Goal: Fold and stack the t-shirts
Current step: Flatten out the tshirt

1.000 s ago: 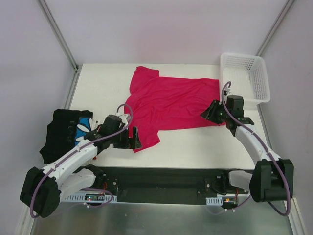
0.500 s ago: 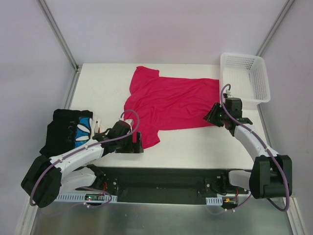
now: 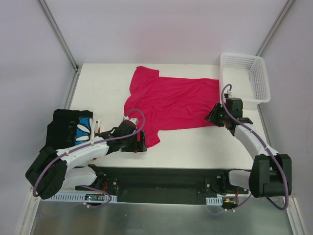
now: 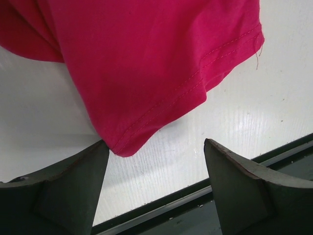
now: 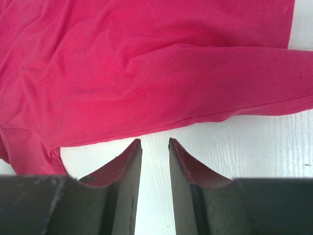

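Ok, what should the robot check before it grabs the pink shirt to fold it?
1. Corner of the pink t-shirt sits between the open jaws of the left gripper: ok.
2. Hem sits between the jaws of the right gripper: not ok, it lies just past the tips.
3. The pink t-shirt lies smooth on the table: not ok, wrinkles show.
4. The black t-shirt is out of the way at the left edge: ok.
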Controlling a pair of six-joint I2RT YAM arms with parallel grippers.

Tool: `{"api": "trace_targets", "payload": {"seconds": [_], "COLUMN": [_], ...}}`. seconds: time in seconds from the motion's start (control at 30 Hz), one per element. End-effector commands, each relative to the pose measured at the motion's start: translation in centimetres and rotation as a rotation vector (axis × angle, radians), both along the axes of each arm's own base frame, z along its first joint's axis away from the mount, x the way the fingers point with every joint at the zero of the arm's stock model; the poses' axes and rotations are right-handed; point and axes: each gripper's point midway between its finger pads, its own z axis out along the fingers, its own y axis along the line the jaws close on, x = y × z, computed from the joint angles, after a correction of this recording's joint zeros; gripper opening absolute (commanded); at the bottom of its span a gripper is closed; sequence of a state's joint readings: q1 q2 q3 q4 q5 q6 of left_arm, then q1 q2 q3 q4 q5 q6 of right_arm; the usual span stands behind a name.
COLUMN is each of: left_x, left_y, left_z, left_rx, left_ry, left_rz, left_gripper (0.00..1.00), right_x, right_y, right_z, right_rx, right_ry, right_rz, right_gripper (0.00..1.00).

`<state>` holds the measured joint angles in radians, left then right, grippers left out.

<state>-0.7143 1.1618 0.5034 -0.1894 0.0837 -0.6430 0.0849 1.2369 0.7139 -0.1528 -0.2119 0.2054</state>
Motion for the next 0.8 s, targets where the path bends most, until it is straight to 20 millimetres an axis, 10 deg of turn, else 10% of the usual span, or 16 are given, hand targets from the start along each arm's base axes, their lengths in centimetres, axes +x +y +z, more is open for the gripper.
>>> {"api": "trace_targets", "payload": {"seconds": [0.0, 0.23, 0.47, 0.77], "left_x": [-2.0, -2.0, -1.3, 1.1], "left_y": [1.3, 1.2, 0.6, -0.7], "left_z": [-1.9, -2.0, -1.7, 2.0], "left_rx": [0.066, 0.079, 0.091, 0.072], "left_ry": [0.086, 0.082, 0.067, -0.048], "left_rz": [0.025, 0.021, -0.002, -0.055], "left_gripper": [0.74, 0.54, 0.0, 0.0], "right_x": [0.8, 0.8, 0.9, 2.0], "right_y": [-0.8, -1.1, -1.8, -4.1], "right_z": [0.8, 0.7, -0.1, -0.1], "right_rx": [-0.016, -0.017, -0.045, -0.073], "right_ry": [-0.036, -0.032, -0.014, -0.004], "right_rz": [-0.025, -0.031, -0.05, -0.128], "right_gripper": [0.31, 0.31, 0.31, 0.39]}}
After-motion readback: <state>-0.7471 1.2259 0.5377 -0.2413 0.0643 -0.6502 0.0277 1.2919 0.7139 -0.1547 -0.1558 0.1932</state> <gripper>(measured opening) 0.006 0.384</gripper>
